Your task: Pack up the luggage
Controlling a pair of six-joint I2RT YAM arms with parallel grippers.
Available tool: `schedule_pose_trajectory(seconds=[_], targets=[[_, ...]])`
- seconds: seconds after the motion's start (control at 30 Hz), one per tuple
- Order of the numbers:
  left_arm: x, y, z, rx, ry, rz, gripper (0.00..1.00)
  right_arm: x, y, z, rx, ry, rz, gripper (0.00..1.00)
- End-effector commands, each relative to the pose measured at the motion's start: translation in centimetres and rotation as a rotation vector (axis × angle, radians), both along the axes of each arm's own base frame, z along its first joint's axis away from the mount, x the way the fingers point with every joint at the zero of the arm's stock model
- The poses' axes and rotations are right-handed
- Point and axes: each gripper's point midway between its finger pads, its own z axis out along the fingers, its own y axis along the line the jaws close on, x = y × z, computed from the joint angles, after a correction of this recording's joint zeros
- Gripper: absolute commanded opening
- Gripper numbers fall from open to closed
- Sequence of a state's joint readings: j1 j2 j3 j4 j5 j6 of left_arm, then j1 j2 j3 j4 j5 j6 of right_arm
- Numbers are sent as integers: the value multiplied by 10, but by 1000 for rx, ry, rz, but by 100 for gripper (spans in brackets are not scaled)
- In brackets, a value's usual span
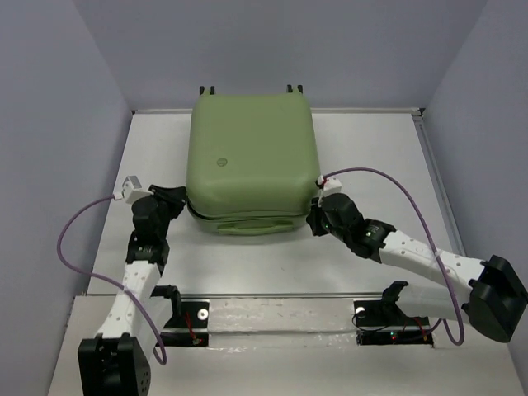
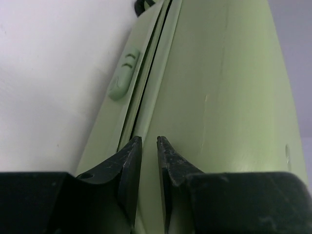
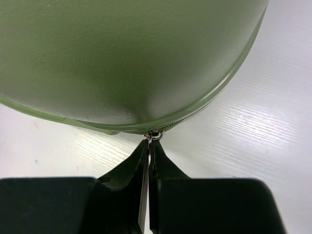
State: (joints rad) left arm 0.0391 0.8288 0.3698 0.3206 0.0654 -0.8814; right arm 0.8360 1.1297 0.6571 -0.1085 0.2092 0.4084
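- The closed suitcase [image 1: 252, 153] lies flat on the table [image 1: 272, 264], directly ahead of both end effectors.
- Right end effector [image 3: 150, 144] pinches the zipper pull [image 3: 154, 136] at the seam.
- Left end effector [image 2: 148, 141] is slightly spread and holds nothing visible.

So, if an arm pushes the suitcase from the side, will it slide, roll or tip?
Probably slide: the suitcase lies flat on the table, its wheels sticking out at the far edge, seemingly not bearing on it. Tipping seems unlikely, as it sits low and wide. It looks glossy and stiff, so likely slippery to grip.
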Motion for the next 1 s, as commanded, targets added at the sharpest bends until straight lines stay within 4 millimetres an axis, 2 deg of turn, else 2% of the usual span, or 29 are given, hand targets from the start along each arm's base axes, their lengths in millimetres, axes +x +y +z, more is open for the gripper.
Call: schedule_pose_trajectory(seconds=[0.0,0.1,0.17,0.2,0.3,0.33,0.4,0.43,0.47,0.53,0.6,0.63,0.67,0.8,0.83,0.9,0.93,0.97], targets=[[-51,-77,-24,-94,59,-313,31,-7,41,51,208,-74,120,7],[-64,-89,-29,-125,62,-343,31,-10,54,45,233,-26,158,7],[-72,-99,-32,-136,58,-379,31,-15,70,50,290,-8,216,7],[-75,-104,-29,-141,50,-395,32,-23,86,54,309,-5,256,7],[-78,-109,-20,-146,24,-417,32,-39,114,61,332,-4,314,7],[-78,-112,-14,-144,14,-425,32,-49,133,60,333,-3,351,7],[-80,-114,-5,-147,-8,-427,32,-55,150,56,330,8,382,7],[-81,-115,-2,-148,-16,-430,32,-55,162,48,314,24,390,7],[-83,-116,1,-150,-24,-435,32,-64,170,44,306,33,414,7],[-84,-117,7,-150,-35,-439,32,-65,177,41,283,15,402,7],[-86,-116,5,-120,-32,-448,32,-57,166,43,273,-9,337,7],[-86,-115,11,-105,-43,-449,32,-54,156,40,242,-14,309,7],[-86,-112,7,-57,-32,-449,33,-46,141,46,230,-47,259,7],[-82,-105,18,32,-31,-436,45,-32,102,47,242,-24,202,7],[-81,-102,18,74,-9,-433,49,-25,85,47,260,-22,176,7],[-79,-99,21,137,-4,-437,51,-18,65,47,266,-22,140,7],[-79,-98,17,158,9,-440,51,-17,61,46,263,-20,137,7],[-79,-99,24,176,3,-443,51,-16,58,47,260,-21,134,7]])
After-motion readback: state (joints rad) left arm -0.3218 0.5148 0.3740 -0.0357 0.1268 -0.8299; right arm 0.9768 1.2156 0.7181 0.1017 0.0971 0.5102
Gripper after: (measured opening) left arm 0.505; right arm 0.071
